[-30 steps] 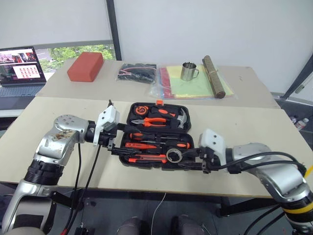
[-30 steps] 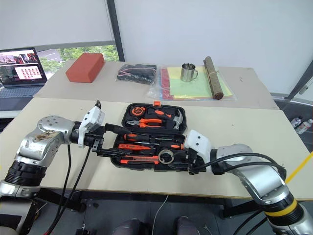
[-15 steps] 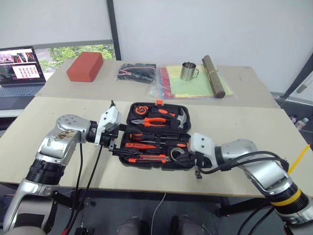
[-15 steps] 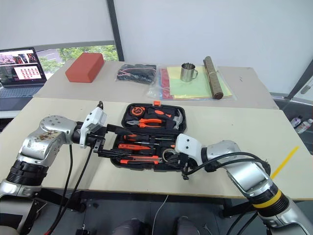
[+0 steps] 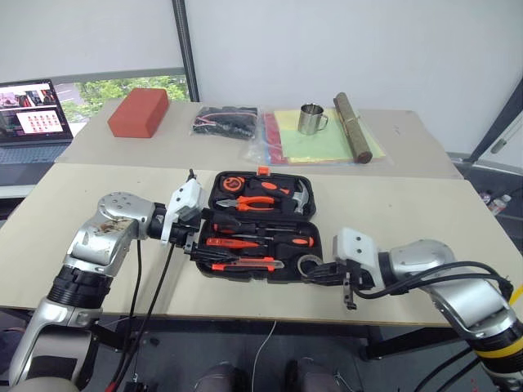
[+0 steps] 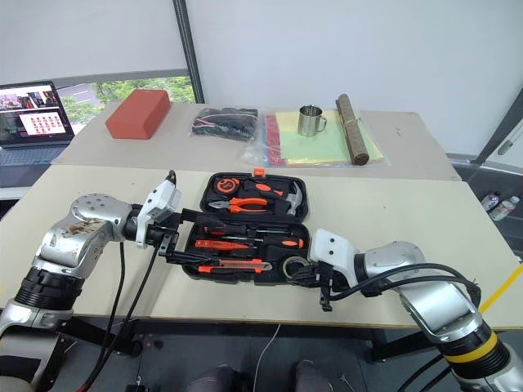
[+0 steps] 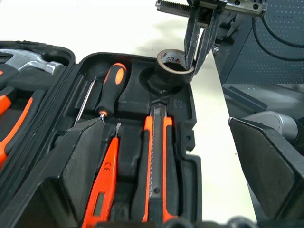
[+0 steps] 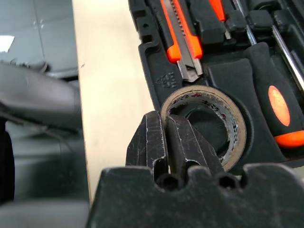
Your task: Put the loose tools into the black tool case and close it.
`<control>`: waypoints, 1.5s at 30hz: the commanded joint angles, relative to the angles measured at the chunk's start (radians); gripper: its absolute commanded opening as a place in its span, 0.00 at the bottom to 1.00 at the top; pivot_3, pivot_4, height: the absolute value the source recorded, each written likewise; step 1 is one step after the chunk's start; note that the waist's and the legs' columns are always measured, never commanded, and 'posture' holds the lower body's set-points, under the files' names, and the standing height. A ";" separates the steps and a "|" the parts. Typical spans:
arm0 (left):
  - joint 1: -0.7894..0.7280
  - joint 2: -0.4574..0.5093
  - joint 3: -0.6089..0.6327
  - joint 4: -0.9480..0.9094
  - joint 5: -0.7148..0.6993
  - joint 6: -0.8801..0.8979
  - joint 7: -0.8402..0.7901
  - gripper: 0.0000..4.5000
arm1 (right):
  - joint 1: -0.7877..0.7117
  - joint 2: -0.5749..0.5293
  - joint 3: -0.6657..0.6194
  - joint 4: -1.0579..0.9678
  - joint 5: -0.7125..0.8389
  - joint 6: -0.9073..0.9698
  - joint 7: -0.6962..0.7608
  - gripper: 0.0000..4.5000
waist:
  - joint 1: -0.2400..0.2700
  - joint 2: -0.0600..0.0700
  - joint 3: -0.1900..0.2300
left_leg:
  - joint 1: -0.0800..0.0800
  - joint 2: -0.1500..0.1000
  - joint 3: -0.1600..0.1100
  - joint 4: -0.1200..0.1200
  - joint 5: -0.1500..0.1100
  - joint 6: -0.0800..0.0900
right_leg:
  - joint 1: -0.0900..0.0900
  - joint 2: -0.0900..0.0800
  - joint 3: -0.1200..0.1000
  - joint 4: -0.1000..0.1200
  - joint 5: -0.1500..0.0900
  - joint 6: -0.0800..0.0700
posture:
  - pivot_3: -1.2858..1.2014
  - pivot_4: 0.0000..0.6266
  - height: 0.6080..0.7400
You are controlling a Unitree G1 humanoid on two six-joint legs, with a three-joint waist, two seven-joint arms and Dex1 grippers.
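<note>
Black case [image 5: 261, 224] lies open on the table [image 5: 409, 212], lid flat behind the tray. Screwdrivers [image 7: 110, 88] and the knife [image 7: 154, 161] sit in their slots. The tape roll [image 8: 209, 121] is at the tray's near right corner, tilted over its round well and not yet seated. The right hand [image 8: 166, 147] is clamped on the roll's wall, one finger inside the ring, one outside. The left hand [image 5: 198, 241], fingers wide apart, hovers at the tray's left edge, holding nothing. Left to do, by my judgement: seat the roll, let go, fold the lid shut.
</note>
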 commanded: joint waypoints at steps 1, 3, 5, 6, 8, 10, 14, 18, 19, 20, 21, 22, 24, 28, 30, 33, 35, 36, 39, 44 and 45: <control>-0.031 -0.002 0.010 0.005 0.001 -0.028 -0.007 1.00 | -0.034 0.016 -0.011 0.011 -0.030 -0.008 -0.038 0.01 | -0.001 0.000 0.000 | 0.000 0.000 0.000 0.000 0.000 0.000 | 0.000 0.000 0.000 0.000 0.000 0.000 | 0.52 0.24 0.97; -0.033 -0.003 0.009 0.005 0.000 -0.026 -0.005 1.00 | -0.043 0.026 -0.012 0.019 -0.037 -0.008 -0.045 0.01 | -0.003 0.000 0.000 | 0.000 0.000 0.000 0.000 0.000 0.000 | 0.000 0.000 0.000 0.000 0.000 0.000 | 0.52 0.24 0.97; -0.033 -0.005 0.009 -0.001 -0.002 -0.021 -0.002 1.00 | -0.059 0.027 -0.014 0.008 -0.034 0.005 -0.040 0.01 | -0.003 0.000 0.000 | 0.000 0.000 0.000 0.000 0.000 0.000 | 0.000 0.000 0.000 0.000 0.000 0.000 | 0.52 0.24 0.97; -0.033 -0.005 0.009 -0.003 -0.002 -0.019 0.000 1.00 | -0.065 0.023 -0.017 0.000 -0.029 0.011 -0.033 0.01 | -0.003 0.000 0.000 | 0.000 0.000 0.000 0.000 0.000 0.000 | 0.000 0.000 0.000 0.000 0.000 0.000 | 0.52 0.24 0.97; -0.034 -0.004 0.011 -0.006 -0.004 -0.015 0.002 1.00 | -0.076 0.011 -0.030 -0.017 -0.011 0.029 -0.018 0.01 | -0.002 0.000 0.000 | 0.000 0.000 0.000 0.000 0.000 0.000 | 0.000 0.000 0.000 0.000 0.001 -0.002 | 0.52 0.24 0.97; -0.033 -0.001 0.014 -0.006 -0.005 -0.013 0.003 1.00 | -0.079 0.006 -0.034 -0.024 0.000 0.042 -0.011 0.01 | 0.000 0.000 0.000 | -0.001 0.000 0.000 -0.001 0.000 0.000 | -0.001 0.000 -0.001 0.000 0.001 -0.002 | 0.52 0.24 0.97; -0.031 0.000 0.016 -0.009 -0.004 -0.012 0.007 1.00 | -0.057 0.008 0.005 -0.026 -0.017 0.041 -0.012 0.01 | 0.002 0.000 0.000 | -0.001 0.000 0.000 -0.001 0.000 0.000 | -0.001 0.000 -0.002 -0.001 0.001 -0.002 | 0.52 0.24 0.97; -0.032 -0.002 0.016 -0.014 -0.007 -0.006 0.014 1.00 | -0.041 0.030 0.037 -0.016 -0.032 0.034 -0.026 0.01 | 0.002 0.000 0.000 | -0.001 0.000 0.000 -0.001 0.000 0.000 | 0.000 0.000 -0.001 -0.001 0.000 -0.001 | 0.52 0.24 0.97; -0.031 -0.002 0.016 -0.015 -0.007 -0.006 0.014 1.00 | -0.040 0.038 0.040 -0.013 -0.032 0.045 -0.034 0.01 | 0.002 0.000 0.000 | -0.001 0.000 0.000 -0.001 0.000 0.000 | -0.001 0.000 -0.001 -0.001 0.000 0.000 | 0.52 0.24 0.97; -0.030 -0.001 0.016 -0.016 -0.006 -0.007 0.015 1.00 | -0.035 0.040 0.047 -0.011 -0.038 0.046 -0.036 0.01 | 0.002 0.000 0.000 | -0.001 0.000 0.000 -0.001 0.000 0.000 | -0.001 0.000 -0.001 0.000 0.000 0.000 | 0.52 0.24 0.97; -0.029 -0.001 0.016 -0.017 -0.006 -0.006 0.016 1.00 | -0.030 0.039 0.053 -0.010 -0.045 0.046 -0.037 0.09 | 0.002 0.000 0.000 | -0.001 0.000 0.000 -0.001 0.000 0.000 | 0.000 0.000 -0.001 0.000 0.000 0.000 | 0.52 0.24 0.97; -0.030 -0.001 0.016 -0.016 -0.006 -0.006 0.017 1.00 | -0.026 0.037 0.056 -0.008 -0.053 0.044 -0.041 0.17 | 0.002 0.000 0.000 | -0.001 0.000 0.000 -0.001 0.000 0.000 | 0.000 0.000 -0.001 0.000 0.000 0.000 | 0.52 0.24 0.97; -0.030 -0.001 0.017 -0.018 -0.006 -0.004 0.019 1.00 | -0.022 0.035 0.044 -0.012 -0.056 0.043 -0.052 0.29 | 0.001 0.000 0.000 | -0.001 0.000 0.000 -0.001 0.000 0.000 | -0.001 0.000 -0.001 0.000 0.000 -0.001 | 0.52 0.24 0.97; -0.013 0.008 0.030 -0.031 -0.011 0.012 0.039 1.00 | -0.020 0.026 -0.056 -0.060 0.021 0.092 -0.051 0.50 | 0.004 0.000 0.000 | -0.001 0.000 0.000 -0.001 0.000 0.000 | -0.001 0.000 -0.001 0.000 0.000 -0.001 | 0.52 0.24 0.97; 0.001 0.017 0.051 -0.032 -0.016 0.026 0.061 1.00 | -0.023 0.029 -0.138 -0.073 0.095 0.149 -0.052 0.50 | 0.004 0.000 0.000 | -0.001 0.000 0.000 -0.001 0.000 0.000 | -0.001 0.000 -0.001 0.000 0.001 -0.001 | 0.52 0.24 0.97; 0.031 0.042 0.099 -0.006 -0.018 0.040 0.102 1.00 | -0.031 0.026 -0.258 -0.049 0.183 0.217 -0.064 0.50 | 0.005 0.000 0.000 | -0.001 0.000 -0.001 -0.001 0.000 0.000 | 0.000 0.000 -0.001 -0.001 0.001 -0.002 | 0.52 0.24 0.97; 0.050 0.061 0.123 0.036 -0.001 0.026 0.125 1.00 | -0.031 0.016 -0.300 -0.011 0.191 0.223 -0.073 0.50 | 0.004 0.000 0.000 | -0.001 0.000 -0.001 -0.001 0.000 0.000 | 0.000 0.000 -0.001 -0.001 0.001 -0.002 | 0.52 0.24 0.97; 0.059 0.071 0.132 0.073 0.017 0.006 0.139 1.00 | -0.032 0.013 -0.315 0.017 0.190 0.220 -0.078 0.50 | 0.004 0.000 0.000 | -0.001 0.000 -0.001 -0.001 0.000 0.000 | 0.000 0.000 -0.001 -0.001 0.001 -0.002 | 0.52 0.24 0.97; 0.072 0.094 0.145 0.214 0.080 -0.075 0.179 0.77 | -0.050 0.029 -0.329 0.149 0.148 0.172 -0.117 0.35 | 0.004 0.000 0.000 | 0.000 0.000 -0.001 -0.001 0.000 0.000 | 0.000 0.000 -0.001 -0.001 0.001 -0.002 | 0.52 0.24 0.97; 0.050 0.082 0.108 0.396 0.183 -0.205 0.226 0.34 | -0.076 0.053 -0.219 0.347 0.003 -0.011 -0.130 0.00 | 0.005 0.000 0.000 | -0.002 -0.001 -0.001 -0.001 0.000 0.000 | -0.001 0.000 -0.002 -0.001 0.001 -0.002 | 0.52 0.24 0.97; 0.045 0.072 0.095 0.412 0.199 -0.223 0.225 0.27 | -0.087 0.060 -0.188 0.391 -0.033 -0.059 -0.128 0.00 | 0.005 0.000 0.000 | -0.002 -0.001 -0.001 -0.002 0.000 0.000 | -0.001 0.000 -0.002 -0.001 0.001 -0.002 | 0.52 0.24 0.97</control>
